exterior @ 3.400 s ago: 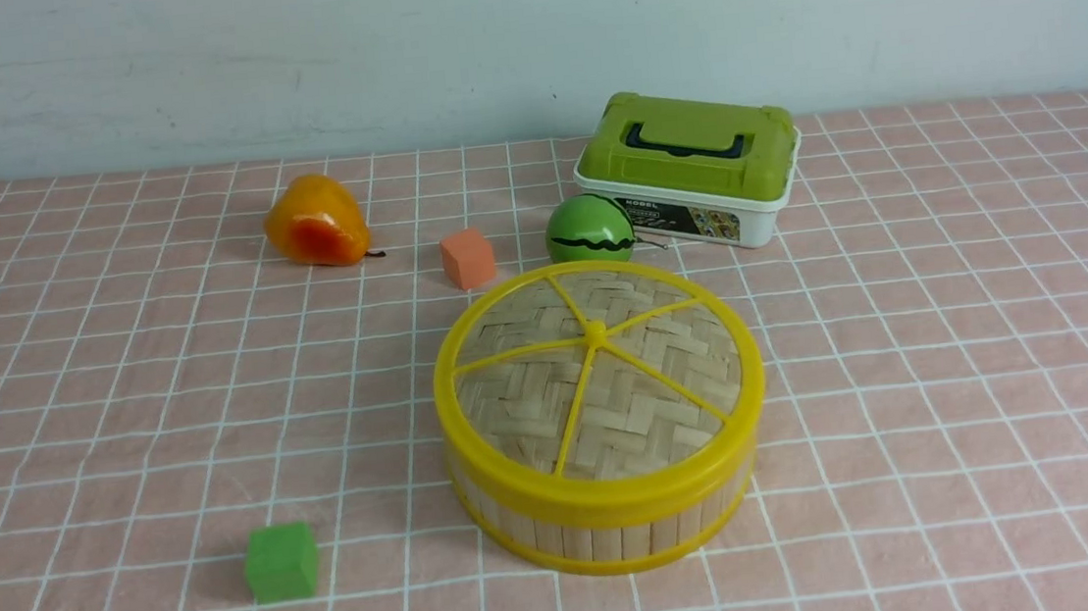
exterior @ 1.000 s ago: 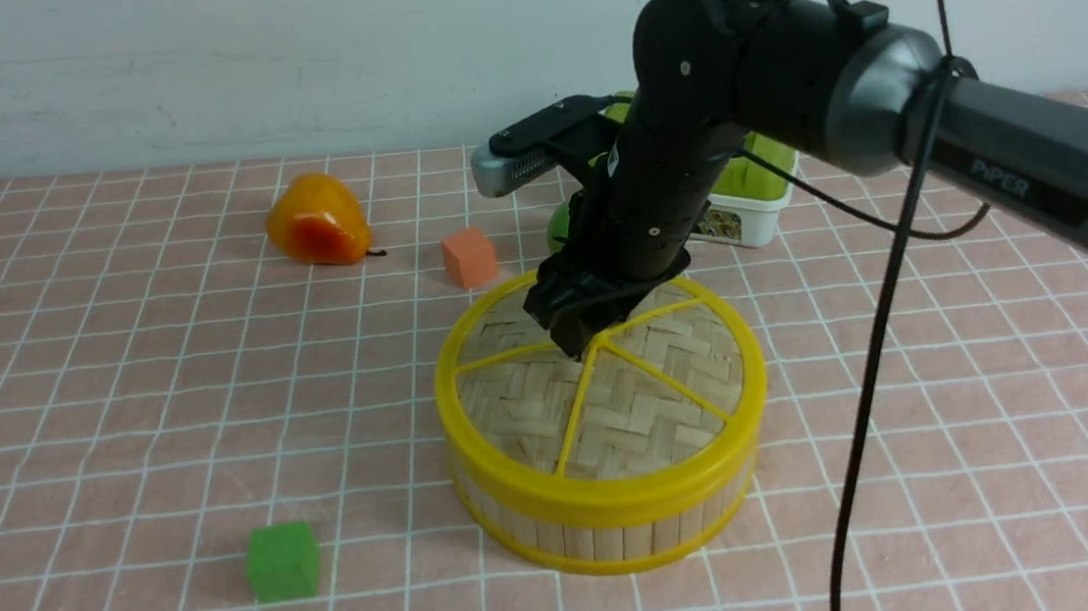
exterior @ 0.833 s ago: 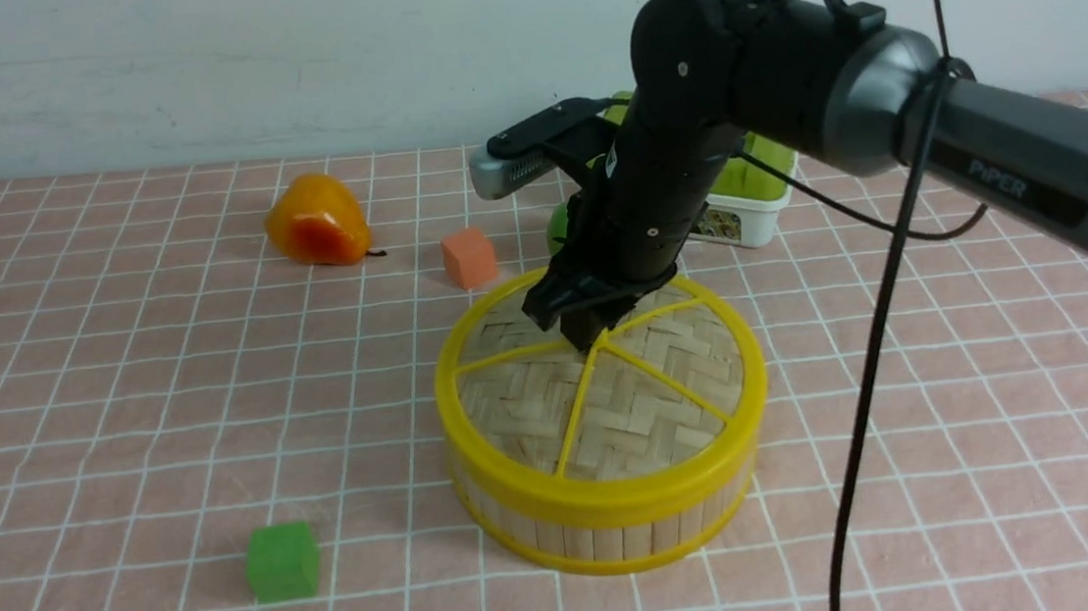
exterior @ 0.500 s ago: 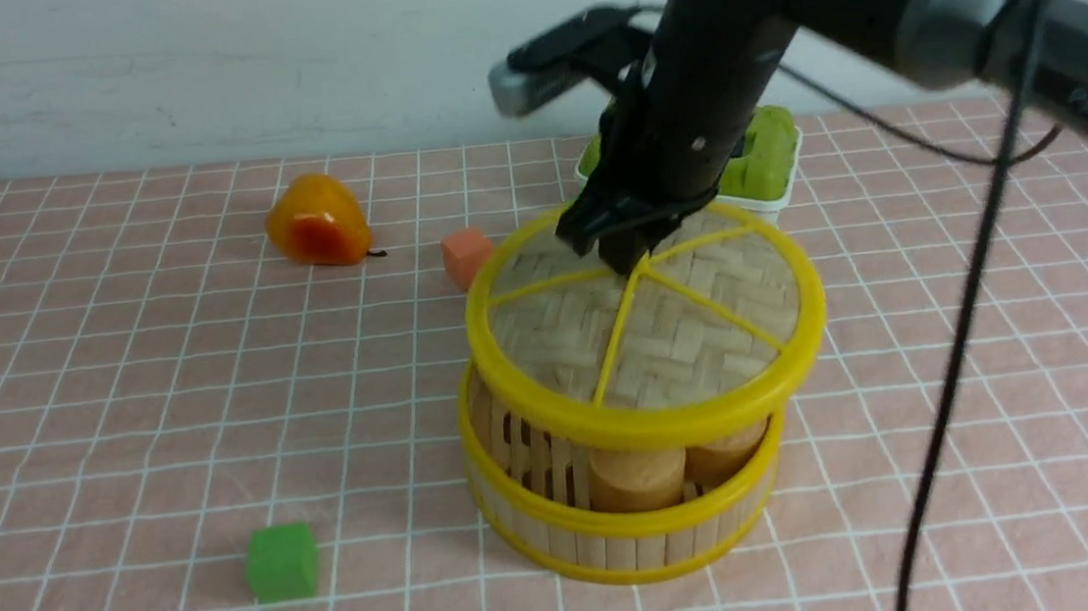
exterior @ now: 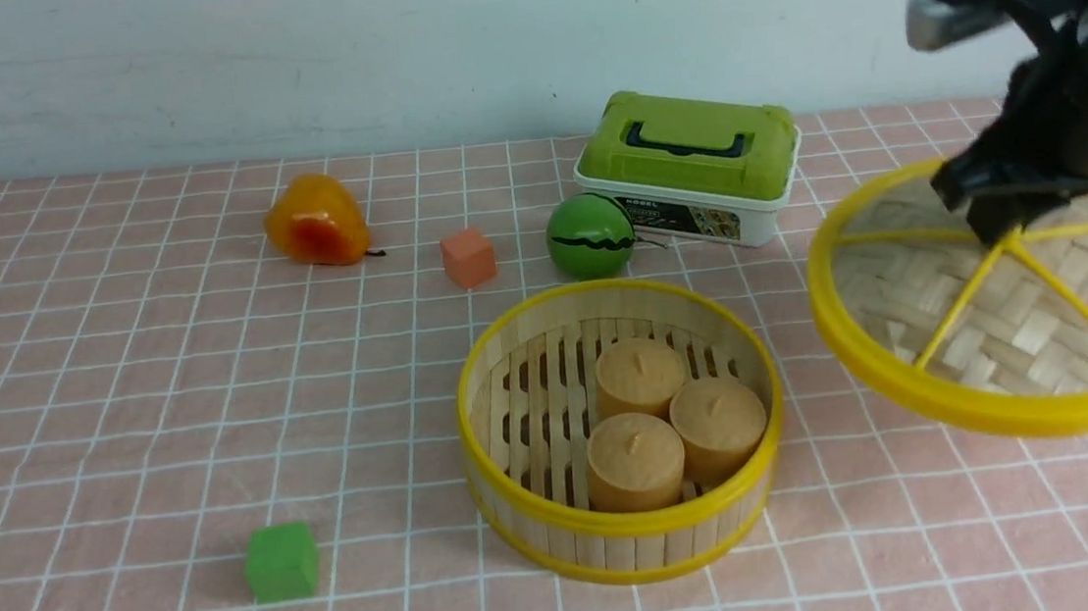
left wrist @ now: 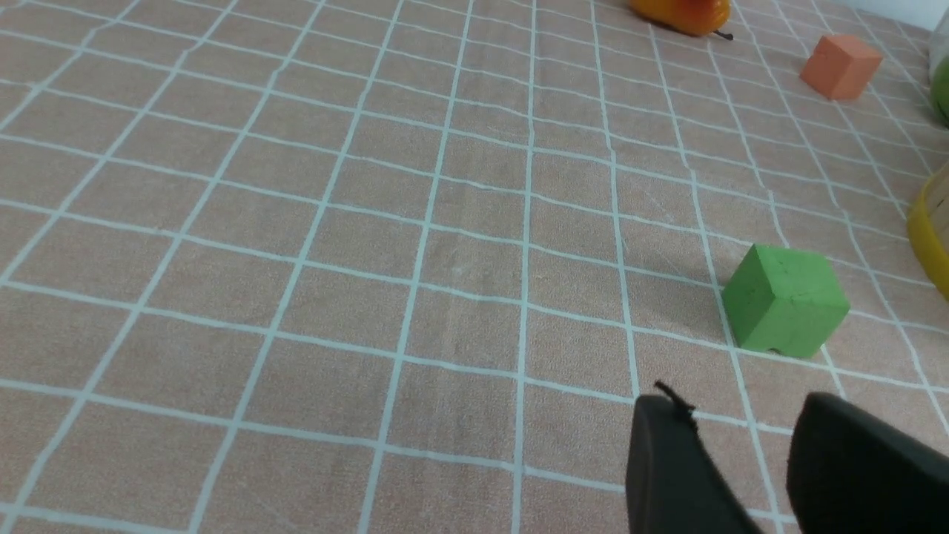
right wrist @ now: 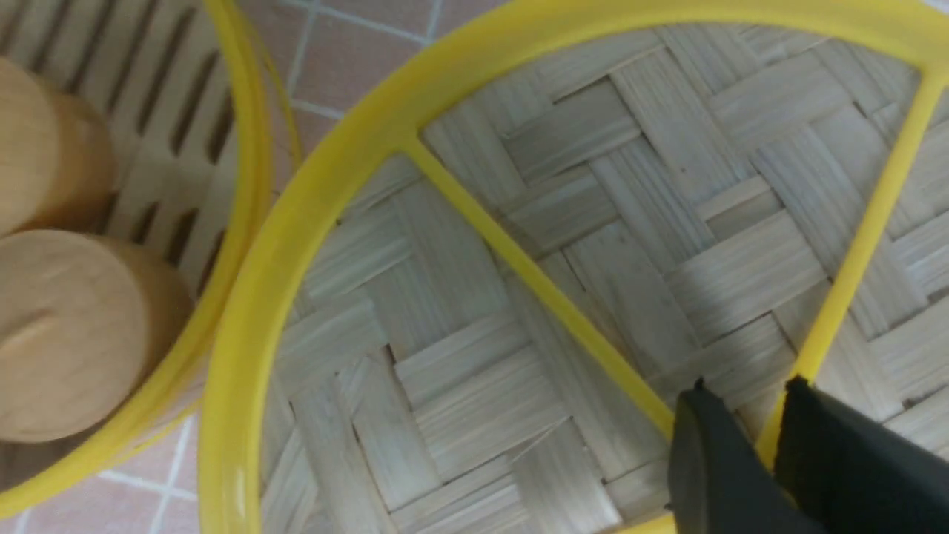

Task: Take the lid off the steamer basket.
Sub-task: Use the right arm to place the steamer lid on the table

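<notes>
The steamer basket stands open at the table's middle, with three tan cylinders inside. The lid, woven bamboo with a yellow rim and spokes, hangs tilted in the air to the basket's right. My right gripper is shut on the lid's yellow hub; in the right wrist view its jaws pinch where the spokes meet on the lid, with the basket off to one side. My left gripper is out of the front view; in the left wrist view it is open and empty above the cloth.
A green cube lies at the front left, also in the left wrist view. An orange pear, an orange cube, a green ball and a green-lidded box stand behind the basket.
My right gripper closed on the lid's hub, lifted the lid off the basket and carried it to the right. The cylinders inside the basket now show.
</notes>
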{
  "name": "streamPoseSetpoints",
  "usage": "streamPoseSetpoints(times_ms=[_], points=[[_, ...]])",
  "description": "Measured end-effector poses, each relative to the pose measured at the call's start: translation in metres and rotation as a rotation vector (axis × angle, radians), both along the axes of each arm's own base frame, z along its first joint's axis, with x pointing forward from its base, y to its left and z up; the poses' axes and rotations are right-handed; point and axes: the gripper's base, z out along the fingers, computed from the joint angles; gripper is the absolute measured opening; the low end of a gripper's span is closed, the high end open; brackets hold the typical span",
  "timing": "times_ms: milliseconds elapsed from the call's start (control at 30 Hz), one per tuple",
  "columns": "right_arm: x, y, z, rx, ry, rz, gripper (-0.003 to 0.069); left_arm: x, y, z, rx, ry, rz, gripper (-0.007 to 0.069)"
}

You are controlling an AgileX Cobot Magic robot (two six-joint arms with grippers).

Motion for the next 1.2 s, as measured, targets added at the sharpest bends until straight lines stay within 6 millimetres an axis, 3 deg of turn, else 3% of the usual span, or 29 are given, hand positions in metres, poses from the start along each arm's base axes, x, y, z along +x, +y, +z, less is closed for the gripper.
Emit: streamPoseSetpoints(times_ms=[167, 367, 500, 733, 867, 967, 1100, 1133, 1200], points=[[0.009, 0.0, -0.061, 0.016, 0.021, -0.029, 0.0083, 0.0, 0.0, 0.0, 0.0, 0.0, 0.0, 0.0239], [0.019, 0.004, -0.093, 0.06, 0.049, -0.061, 0.0083, 0.0, 0.0, 0.0, 0.0, 0.0, 0.0, 0.0239], [0.021, 0.007, -0.096, 0.085, 0.042, -0.052, 0.0083, 0.0, 0.0, 0.0, 0.0, 0.0, 0.0, 0.0239], [0.02, 0.048, -0.094, 0.097, -0.023, 0.094, 0.0083, 0.0, 0.0, 0.0, 0.0, 0.0, 0.0, 0.0239], [0.019, 0.05, -0.095, 0.107, -0.01, 0.092, 0.0098, 0.0, 0.0, 0.0, 0.0, 0.0, 0.0, 0.0239], [0.02, 0.043, -0.095, 0.116, 0.006, 0.039, 0.0141, 0.0, 0.0, 0.0, 0.0, 0.0, 0.0, 0.0239], [0.02, 0.025, -0.093, 0.122, 0.028, -0.064, 0.0295, 0.0, 0.0, 0.0, 0.0, 0.0, 0.0, 0.0239], [0.02, 0.025, -0.093, 0.122, 0.028, -0.064, 0.0295, 0.0, 0.0, 0.0, 0.0, 0.0, 0.0, 0.0239], [0.014, 0.022, -0.08, 0.12, 0.03, -0.063, 0.0363, 0.0, 0.0, 0.0, 0.0, 0.0, 0.0, 0.0239]])
